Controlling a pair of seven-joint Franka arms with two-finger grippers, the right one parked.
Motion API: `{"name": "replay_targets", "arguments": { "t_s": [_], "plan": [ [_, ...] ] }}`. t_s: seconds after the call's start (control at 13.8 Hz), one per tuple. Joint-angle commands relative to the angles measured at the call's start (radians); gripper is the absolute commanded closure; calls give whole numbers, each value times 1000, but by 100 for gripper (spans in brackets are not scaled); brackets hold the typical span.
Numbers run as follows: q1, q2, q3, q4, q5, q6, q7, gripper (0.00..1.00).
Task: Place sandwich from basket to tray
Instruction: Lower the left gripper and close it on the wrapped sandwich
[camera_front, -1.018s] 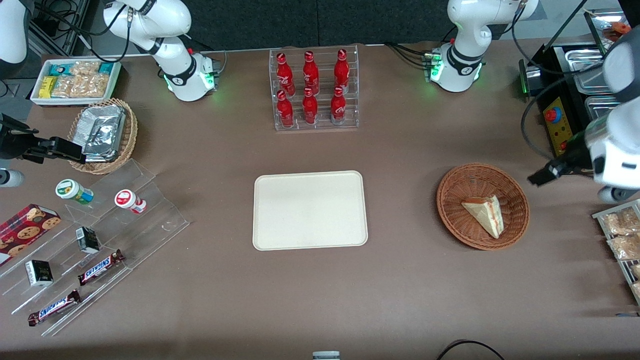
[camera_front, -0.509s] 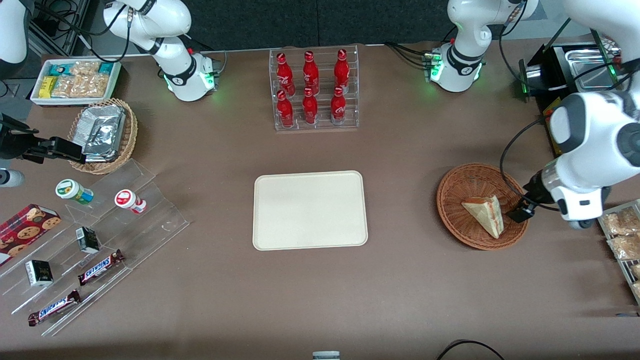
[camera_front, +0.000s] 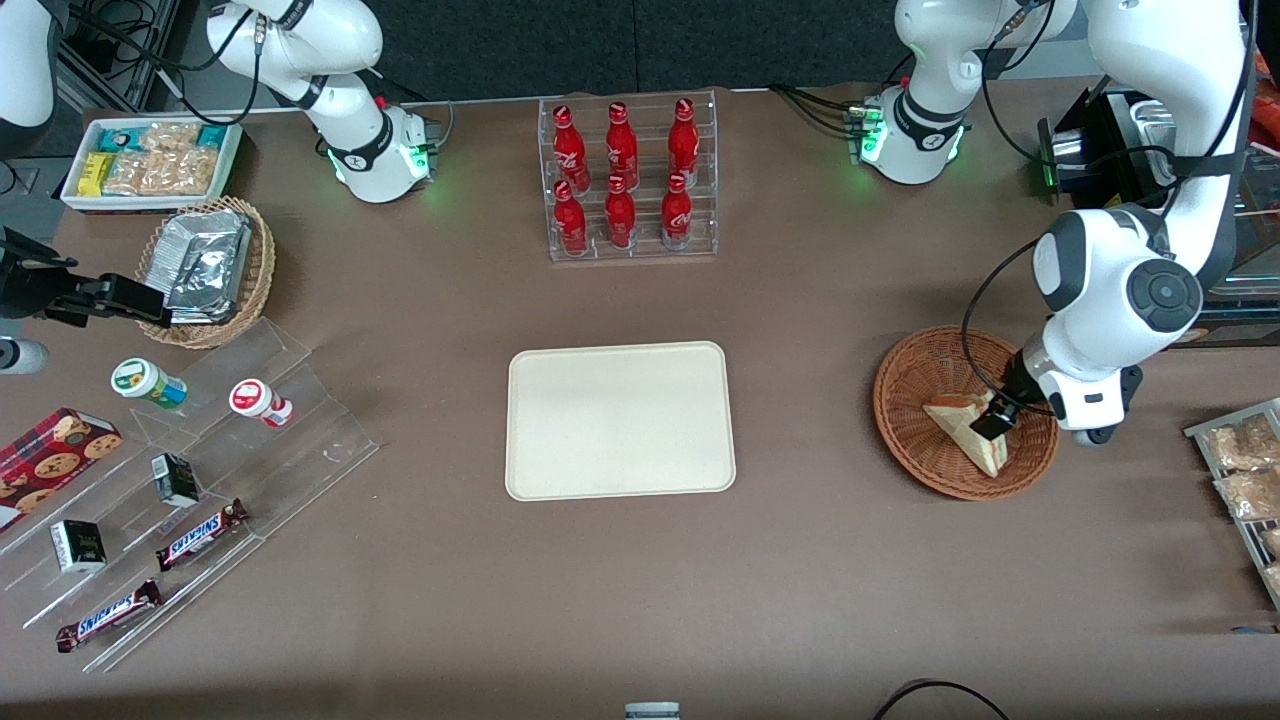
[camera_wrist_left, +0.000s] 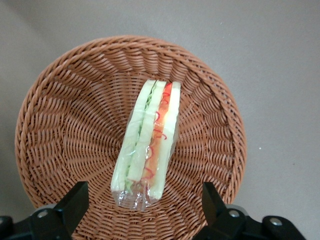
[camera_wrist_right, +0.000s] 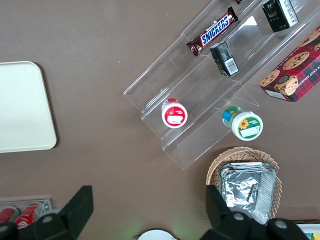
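One pincer (camera_front: 990, 423), fingers spread, now moved in over sandwich (camera_front: 962, 424) in basket (camera_front: 915, 380).

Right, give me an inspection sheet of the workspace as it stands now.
Surface: brown table, nothing spilled.
Job's things: sandwich lies wrapped in the basket; tray bare.
Clutter: rack of red bottles, clear stand with chocolate bars and small tubs, foil packets in a tan basket, snack box.
Grippers: gripper open, above the basket, still well above the sandwich, not touching it.
Cables: black cable loops along the working arm, over the basket.
Surroundings: metal pans at the working arm's end.
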Motion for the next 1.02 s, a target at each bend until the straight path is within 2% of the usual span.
{"name": "replay_targets", "arguments": {
  "t_s": [0.0, 0.58, 0.65, 0.73, 0.8, 0.87, 0.95],
  "plan": [
    [-10, -1, 4, -39, -1, 50, -20, 0],
    [-12, 62, 4, -62, 18, 118, -22, 0],
    [-12, 68, 4, -64, 18, 124, -22, 3],
    [-12, 68, 4, -62, 18, 124, -22, 28],
    [-12, 68, 4, -62, 19, 124, -20, 66],
    [-12, 68, 4, -59, 19, 123, -19, 91],
    [-12, 65, 4, -52, 18, 115, -20, 100]
  ]
}}
